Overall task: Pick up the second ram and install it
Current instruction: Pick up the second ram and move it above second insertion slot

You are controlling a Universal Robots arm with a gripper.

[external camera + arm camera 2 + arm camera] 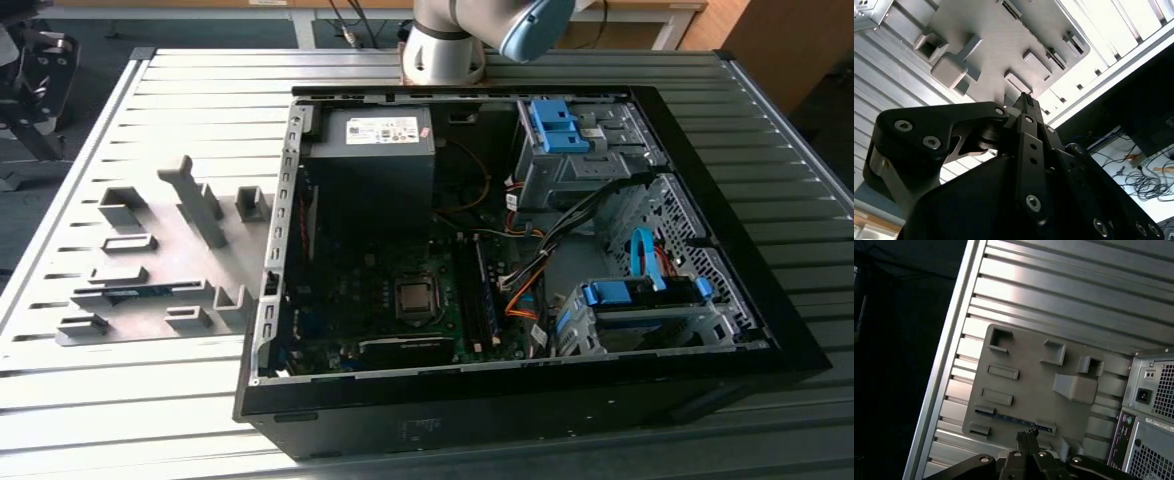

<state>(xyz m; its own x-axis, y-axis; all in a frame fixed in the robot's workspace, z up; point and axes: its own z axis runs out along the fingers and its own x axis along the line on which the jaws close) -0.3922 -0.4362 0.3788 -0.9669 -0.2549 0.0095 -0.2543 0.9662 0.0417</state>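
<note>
End effector [1026,436] closed, partly hiding second ram [1004,416] in fixture [1026,382].

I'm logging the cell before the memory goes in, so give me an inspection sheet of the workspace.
Surface: slatted metal table, carrying a grey fixture plate and an open computer case.
Job's things: second ram standing on edge in the fixture plate, not yet picked up.
Clutter: nothing seen.
Grippers: pincer shut, empty, aimed at the plate near the ram.
Cables: orange, black and blue leads inside the case.
Surroundings: arm base beyond the case in the exterior view.
</note>
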